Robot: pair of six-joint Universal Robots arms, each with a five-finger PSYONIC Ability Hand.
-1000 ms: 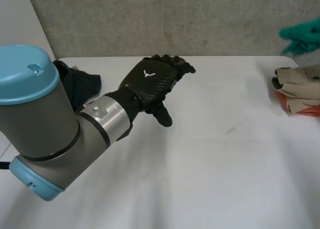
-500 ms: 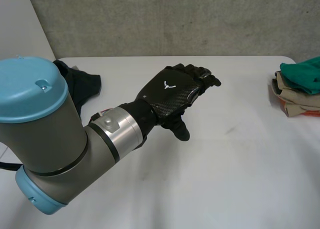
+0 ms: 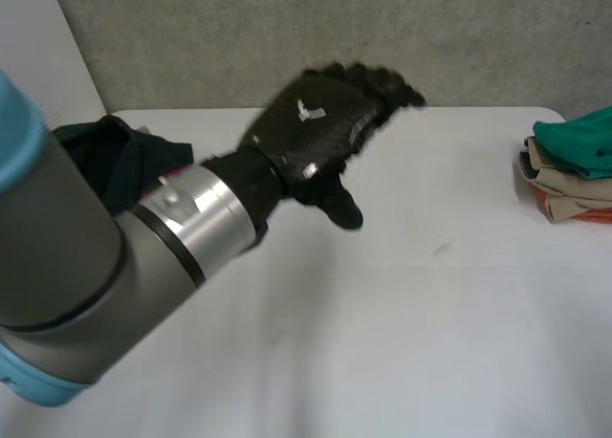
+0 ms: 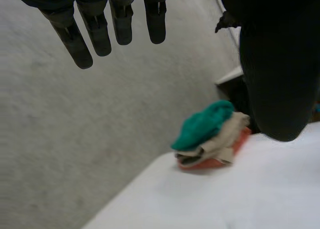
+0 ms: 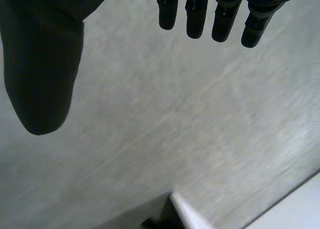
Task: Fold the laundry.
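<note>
Hovering above the tabletop (image 3: 430, 314), the left hand (image 3: 320, 132) was open and empty; the right hand (image 5: 45, 64) was open too. The dark cloth (image 3: 143, 151) lay at middle left of the frame. Best to pinch one corner softly.

The left arm (image 3: 86, 256) stretches out on a slant, its grey forearm ending in a silver wrist ring (image 3: 196, 213). The left hand (image 3: 320, 132) is lifted with its back uppermost and holds nothing. Its fingers (image 4: 95, 31) are straight and slightly spread, the thumb (image 4: 272, 74) set well apart from them. The right hand (image 5: 45, 64) is the same: straight fingers, thumb wide, empty.
</note>
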